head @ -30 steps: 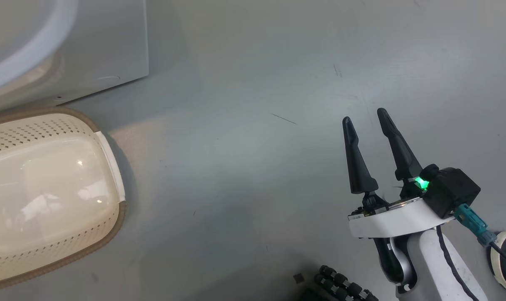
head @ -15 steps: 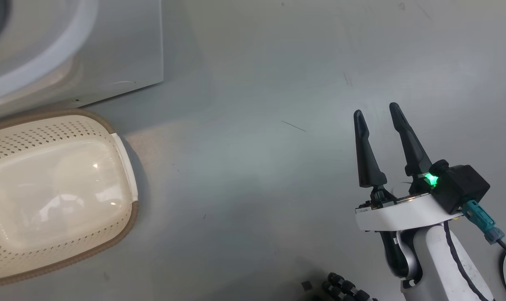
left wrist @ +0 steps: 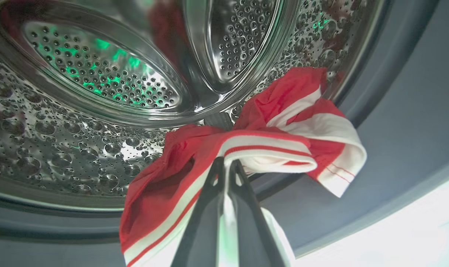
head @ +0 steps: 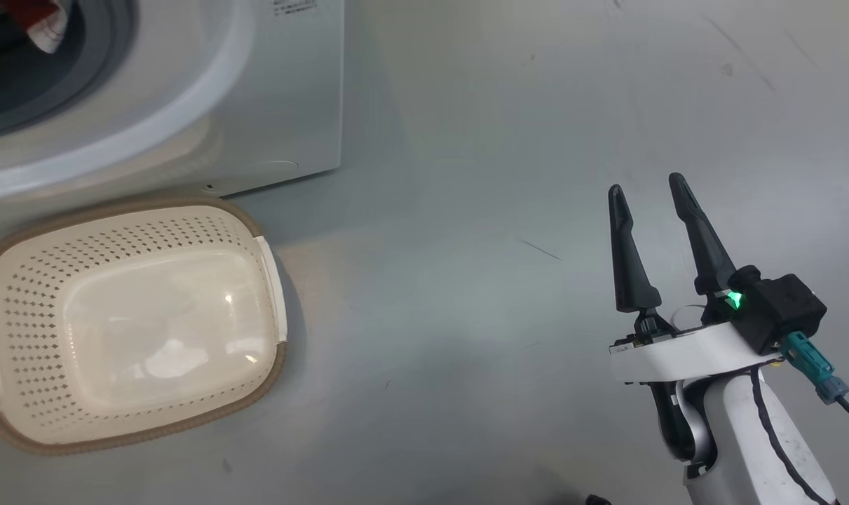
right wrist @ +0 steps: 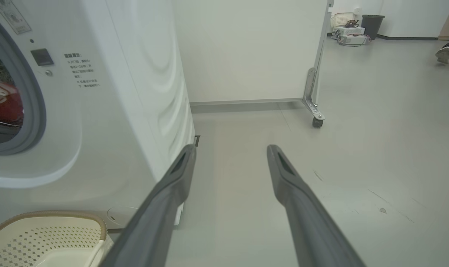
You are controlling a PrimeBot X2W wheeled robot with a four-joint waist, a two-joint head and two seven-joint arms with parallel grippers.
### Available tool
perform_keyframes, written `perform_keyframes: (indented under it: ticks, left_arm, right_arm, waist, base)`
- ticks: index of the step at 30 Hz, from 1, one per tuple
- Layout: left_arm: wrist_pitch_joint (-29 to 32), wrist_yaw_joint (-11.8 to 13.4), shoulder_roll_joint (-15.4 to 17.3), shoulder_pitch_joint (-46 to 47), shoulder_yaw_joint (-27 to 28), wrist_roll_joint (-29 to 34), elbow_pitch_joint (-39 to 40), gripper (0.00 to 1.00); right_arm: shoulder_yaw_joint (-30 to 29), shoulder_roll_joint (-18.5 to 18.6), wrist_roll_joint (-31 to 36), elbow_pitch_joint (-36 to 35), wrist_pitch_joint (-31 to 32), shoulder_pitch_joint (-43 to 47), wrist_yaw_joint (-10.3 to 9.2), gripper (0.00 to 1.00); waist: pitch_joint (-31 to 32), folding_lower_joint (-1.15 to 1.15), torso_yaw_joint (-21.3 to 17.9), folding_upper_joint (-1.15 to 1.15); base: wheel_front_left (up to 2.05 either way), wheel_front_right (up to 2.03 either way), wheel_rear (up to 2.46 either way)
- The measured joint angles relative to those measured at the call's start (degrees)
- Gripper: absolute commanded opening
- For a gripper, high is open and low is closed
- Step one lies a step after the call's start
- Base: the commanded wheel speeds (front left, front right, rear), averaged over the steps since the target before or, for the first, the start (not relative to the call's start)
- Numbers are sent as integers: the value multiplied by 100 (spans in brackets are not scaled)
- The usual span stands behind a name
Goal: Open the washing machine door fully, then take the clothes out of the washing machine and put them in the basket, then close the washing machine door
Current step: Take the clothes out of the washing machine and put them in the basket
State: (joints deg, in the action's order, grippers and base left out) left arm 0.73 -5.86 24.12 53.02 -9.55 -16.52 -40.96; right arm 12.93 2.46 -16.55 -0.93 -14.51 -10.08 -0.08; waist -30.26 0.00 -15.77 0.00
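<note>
In the left wrist view my left gripper [left wrist: 226, 165] is shut on a red garment with white stripes [left wrist: 268, 144], held at the mouth of the washing machine's steel drum [left wrist: 79, 111], above the grey seal [left wrist: 402, 155]. The head view has the white washing machine [head: 270, 91] at the top left, a bit of the clothes [head: 38, 21] in its opening, and the cream basket [head: 137, 322] on the floor in front of it with nothing inside. My right gripper [head: 648, 189] hangs open over bare floor at the right. The washing machine door is out of view.
In the right wrist view the machine's side [right wrist: 146, 92] stands left of my open gripper [right wrist: 231, 148]. A white panel on a caster [right wrist: 316, 121] stands behind. Bins and boxes [right wrist: 354, 26] sit far back, and a person's foot [right wrist: 445, 55] is at the far right.
The head camera has swung, so the basket and machine sit further right and lower in view and the drum opening has come into sight. The right gripper stays open.
</note>
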Motion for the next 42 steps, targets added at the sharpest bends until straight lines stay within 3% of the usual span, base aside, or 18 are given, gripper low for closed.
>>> perform_keyframes:
  ticks: [17,42]
  left_arm:
    - [-1379,-57,-491,-859,93,-363,-52,0]
    - [-1511,-101,-878,-1974,234,-464,1616,0]
  right_arm:
    - [-156,81,107,290,0,277,170,100]
    - [-339,79,107,349,0,706,298,100]
  waist:
    - [920,0,655,0]
    - [1815,0,1215,0]
  base:
    - [0,0,0]
    - [0,0,0]
